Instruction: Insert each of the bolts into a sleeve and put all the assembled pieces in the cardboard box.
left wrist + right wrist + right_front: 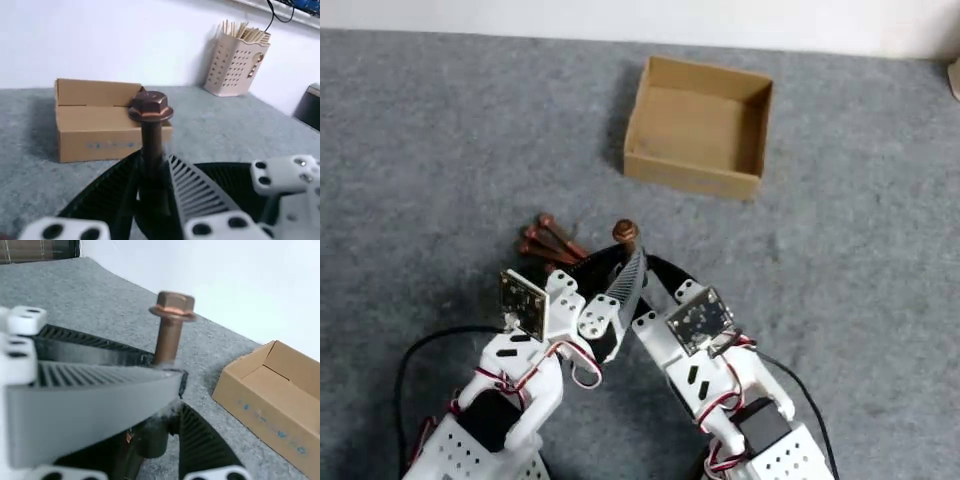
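Both arms are in tight together on the near side of the cardboard box [691,176], a little way back from its front wall on the grey mat [440,150]. The left gripper [151,167] has its black and grey ribbed fingers clamped on the shank of a copper bolt [151,131], which stands upright with its hex head on top. Lower down the same shank, the right gripper [155,427] is closed around a thicker dark sleeve [149,442]. The box sits open, its floor bare. Farther from the box, off its front-left corner, loose bolts [548,240] lie bunched on the mat, close beside the clamped bolt.
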Robot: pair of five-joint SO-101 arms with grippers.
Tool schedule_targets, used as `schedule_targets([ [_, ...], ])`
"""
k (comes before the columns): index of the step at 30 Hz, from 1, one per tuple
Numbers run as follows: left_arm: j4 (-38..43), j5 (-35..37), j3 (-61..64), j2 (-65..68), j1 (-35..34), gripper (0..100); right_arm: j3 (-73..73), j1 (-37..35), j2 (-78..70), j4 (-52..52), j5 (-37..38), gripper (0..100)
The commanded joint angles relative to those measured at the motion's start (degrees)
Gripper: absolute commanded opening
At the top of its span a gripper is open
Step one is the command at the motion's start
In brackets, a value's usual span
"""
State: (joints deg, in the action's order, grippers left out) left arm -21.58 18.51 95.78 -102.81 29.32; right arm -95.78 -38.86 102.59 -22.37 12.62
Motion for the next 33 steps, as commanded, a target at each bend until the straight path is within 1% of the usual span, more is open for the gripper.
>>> schedule_targets([
  [1, -0.26, -0.53, 1.10, 0.22, 1.63, 1, -4.97, -0.48, 0.84, 0.22, 0.62, 0.5],
  [5, -0.26, -0.35, -0.13, 0.13, 0.40, 1, -4.97, 0.40, 0.84, 0.31, 0.62, 0.5],
  [7, -0.35, -0.26, -1.10, 0.13, -1.54, 4, -4.97, 1.71, 0.84, 0.40, 0.62, 0.5],
  [9, -0.62, -0.26, -1.45, 0.13, -2.24, 13, -4.97, 2.59, 0.84, 0.40, 0.62, 0.5],
  [11, -1.41, -0.26, -1.27, 0.31, -1.89, 28, -4.97, 2.68, 0.84, 0.40, 0.62, 0.5],
  [13, -4.48, -0.26, -1.63, 0.40, -0.84, 41, -4.97, 2.68, 0.84, 0.40, 0.62, 0.5],
  [14, -5.63, -0.26, -1.63, 0.22, 0.04, 45, -4.97, 2.68, 0.84, 0.40, 0.62, 0.5],
  [15, -6.42, -0.26, -1.71, 0.22, 1.01, 47, -4.97, 2.59, 0.84, 0.40, 0.53, 0.5],
  [17, -6.68, -0.26, -1.89, 0.22, 2.42, 47, -4.97, 2.59, 0.84, 0.40, 0.53, 0.5],
  [20, -6.68, 0.70, -3.91, 0.13, 2.59, 41, -5.05, 2.59, 0.84, 0.40, 0.53, 0.5],
  [28, -6.86, 10.55, -15.78, 0.13, -2.51, 28, -5.41, 2.59, 0.84, 0.48, 0.53, 0.5],
  [30, -6.77, 11.60, -17.27, 0.13, -4.88, 21, -5.41, 2.59, 0.84, 0.48, 0.53, 0.5],
  [33, -6.68, 10.20, -17.54, 0.13, -9.45, 3, -5.41, 2.77, 0.84, 0.48, 0.62, 0.5],
])
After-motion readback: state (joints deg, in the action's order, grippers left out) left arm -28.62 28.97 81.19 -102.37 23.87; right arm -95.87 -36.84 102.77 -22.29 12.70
